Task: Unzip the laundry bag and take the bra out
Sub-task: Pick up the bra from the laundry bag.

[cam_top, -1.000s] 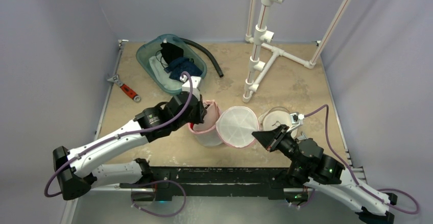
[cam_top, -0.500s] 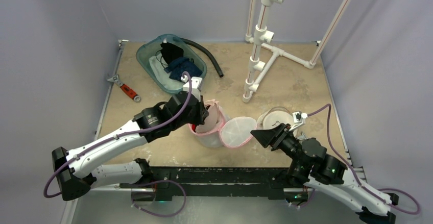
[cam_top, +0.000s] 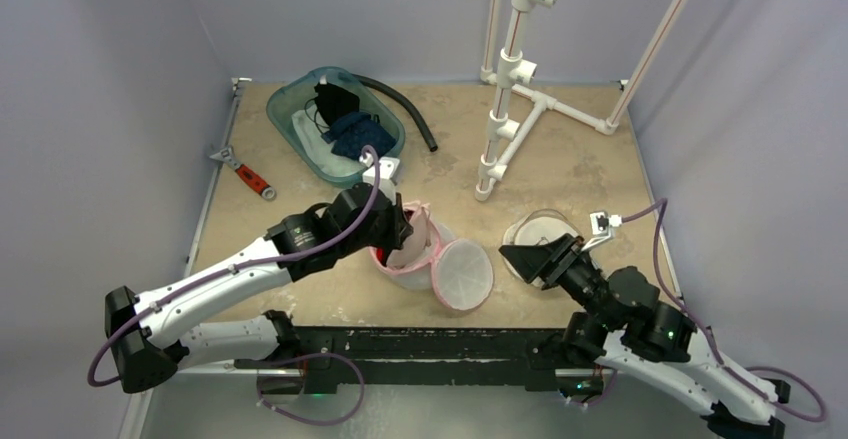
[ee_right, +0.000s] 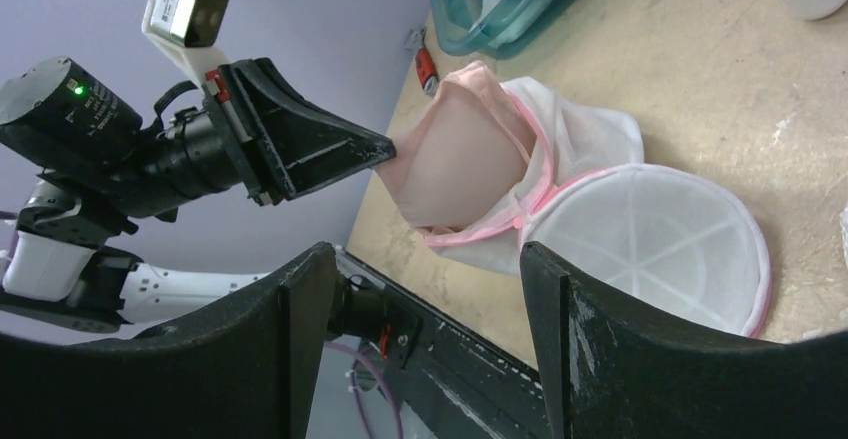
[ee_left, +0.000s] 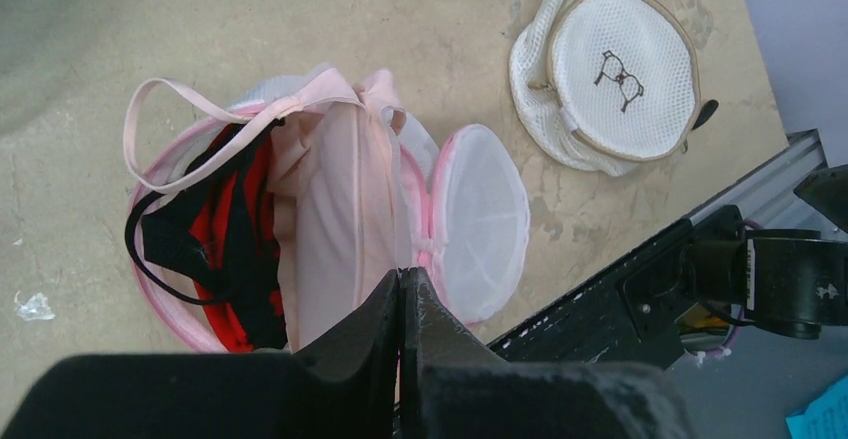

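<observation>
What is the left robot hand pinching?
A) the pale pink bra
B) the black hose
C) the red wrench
A: the left gripper is shut on the pale pink bra, which sticks up out of the open laundry bag.

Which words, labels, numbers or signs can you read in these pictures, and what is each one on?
No word or number can be read.
Small black line drawing, bra-like: on the beige-rimmed mesh bag.
White print on the left arm's motor housing: too blurred to read.
</observation>
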Motion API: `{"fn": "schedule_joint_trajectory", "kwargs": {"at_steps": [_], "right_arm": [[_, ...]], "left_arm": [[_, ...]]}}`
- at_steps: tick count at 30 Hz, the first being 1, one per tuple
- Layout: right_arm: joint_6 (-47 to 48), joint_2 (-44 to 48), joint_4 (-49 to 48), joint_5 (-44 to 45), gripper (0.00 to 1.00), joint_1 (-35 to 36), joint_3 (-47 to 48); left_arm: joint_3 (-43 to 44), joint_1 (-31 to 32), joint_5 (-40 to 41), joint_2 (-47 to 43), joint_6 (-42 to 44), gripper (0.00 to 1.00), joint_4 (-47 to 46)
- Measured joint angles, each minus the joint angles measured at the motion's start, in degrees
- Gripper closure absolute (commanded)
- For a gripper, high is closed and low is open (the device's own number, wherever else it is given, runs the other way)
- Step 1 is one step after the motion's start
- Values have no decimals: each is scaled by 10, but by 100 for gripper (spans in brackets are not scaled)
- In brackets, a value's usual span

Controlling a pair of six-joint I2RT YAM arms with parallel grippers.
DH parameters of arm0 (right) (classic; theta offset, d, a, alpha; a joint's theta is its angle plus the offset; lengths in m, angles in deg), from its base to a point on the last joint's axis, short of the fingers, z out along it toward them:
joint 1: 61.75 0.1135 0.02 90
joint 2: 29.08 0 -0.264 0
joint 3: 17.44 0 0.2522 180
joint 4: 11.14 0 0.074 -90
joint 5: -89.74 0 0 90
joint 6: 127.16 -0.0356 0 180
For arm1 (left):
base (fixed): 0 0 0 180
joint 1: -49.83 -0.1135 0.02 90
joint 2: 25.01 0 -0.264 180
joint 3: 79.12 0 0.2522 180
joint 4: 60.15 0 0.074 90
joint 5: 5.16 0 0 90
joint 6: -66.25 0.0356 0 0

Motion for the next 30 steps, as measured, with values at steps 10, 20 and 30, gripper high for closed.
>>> {"fn": "schedule_joint_trajectory", "kwargs": {"at_steps": [10, 20, 30], "right_arm": [[43, -123, -85, -42, 33, 0, 0], [30, -87, -114, -37, 34, 0, -47], [6, -43, -97, -24, 34, 0, -80]], "left_arm": [[-1, 2, -65, 9, -27, 100, -54], [25, 79, -63, 85, -42, 100, -82], [96, 88, -17, 85, -36, 100, -72]]}}
